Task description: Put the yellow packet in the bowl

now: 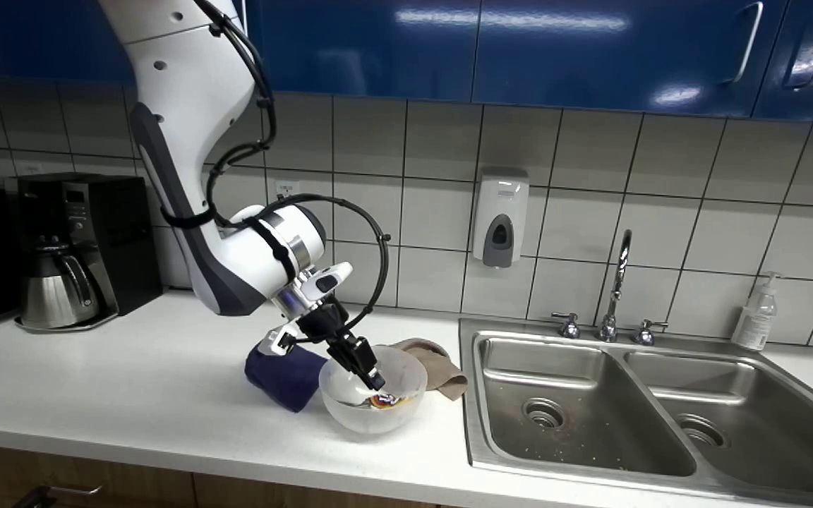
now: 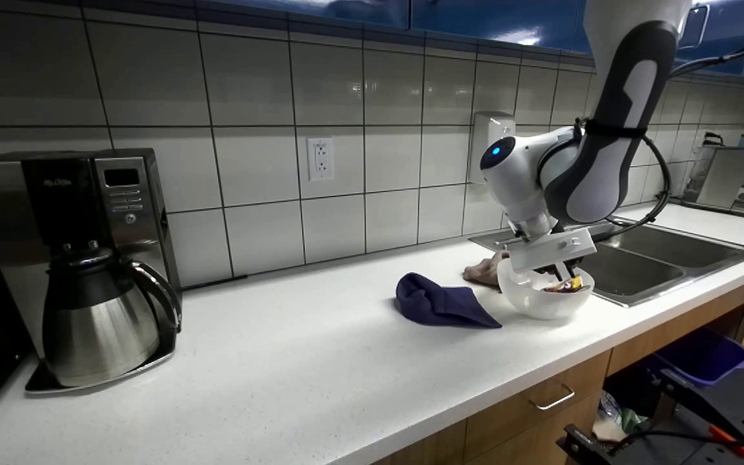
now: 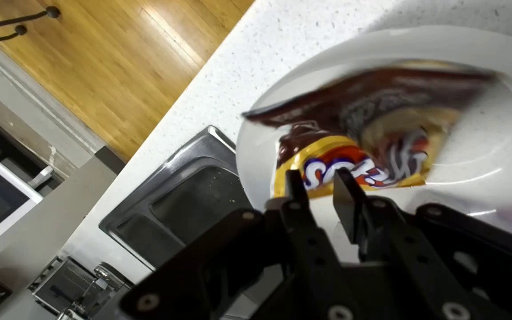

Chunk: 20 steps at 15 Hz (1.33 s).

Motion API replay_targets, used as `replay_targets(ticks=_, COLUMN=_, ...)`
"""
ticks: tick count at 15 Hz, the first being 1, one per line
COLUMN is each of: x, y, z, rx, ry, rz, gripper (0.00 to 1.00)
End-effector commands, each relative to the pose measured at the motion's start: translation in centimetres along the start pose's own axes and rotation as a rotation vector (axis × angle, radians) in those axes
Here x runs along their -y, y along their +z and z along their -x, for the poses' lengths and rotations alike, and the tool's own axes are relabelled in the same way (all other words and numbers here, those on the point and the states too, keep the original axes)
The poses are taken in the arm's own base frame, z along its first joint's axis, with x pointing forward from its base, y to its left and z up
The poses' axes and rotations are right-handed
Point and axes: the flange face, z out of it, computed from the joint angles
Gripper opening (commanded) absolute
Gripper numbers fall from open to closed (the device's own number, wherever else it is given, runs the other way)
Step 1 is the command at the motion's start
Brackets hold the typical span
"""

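black pincer [image 3: 319, 180], lower middle of the wrist view, slightly spread, and right of centre, the yellow-and-brown packet [image 3: 367, 126] lies inside the pale bowl [image 3: 482, 149]!

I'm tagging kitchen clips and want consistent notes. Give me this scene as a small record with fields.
Container: translucent bowl, upright on a white countertop
Contents: brown-and-yellow snack packet, inside the bowl
End effector: gripper, open, jaws apart, at the bowl's mouth
Contact: cannot tell whether the gripper touches the packet
Textiles: navy cloth and brown cloth, both near the bowl
Appliance: coffee maker with steel carafe
Plumbing: double-basin steel sink, faucet
Task status: probably met, as the packet is in the bowl
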Motion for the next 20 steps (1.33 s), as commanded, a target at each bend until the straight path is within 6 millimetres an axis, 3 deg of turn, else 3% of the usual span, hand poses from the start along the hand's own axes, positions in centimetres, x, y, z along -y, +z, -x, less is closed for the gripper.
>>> replay_targets(ticks=1, x=1.6, y=0.8, z=-0.7, rx=-0.011, ry=0.019, rz=0.04, gripper=0.55)
replay_targets(ticks=4, x=2.2, y=1.0, z=-0.4, rx=-0.002, ry=-0.005, rz=0.035, gripper=0.79)
replay_targets(ticks=7, x=2.2, y=-0.8, z=0.2, rx=-0.009, ry=-0.046, rz=-0.01, gripper=0.99)
replay_targets(ticks=13, x=1.8, y=-6.9, z=0.0, rx=-0.088, ry=-0.045, rz=-0.069, gripper=1.0)
replay_targets(ticks=17, x=0.0, y=-11.8, z=0.1, rx=-0.143, ry=-0.023, rz=-0.116, gripper=1.0)
replay_targets(ticks=20, x=-1.3, y=-15.6, z=1.5, rx=-0.162, ry=-0.035, rz=-0.173, gripper=1.0)
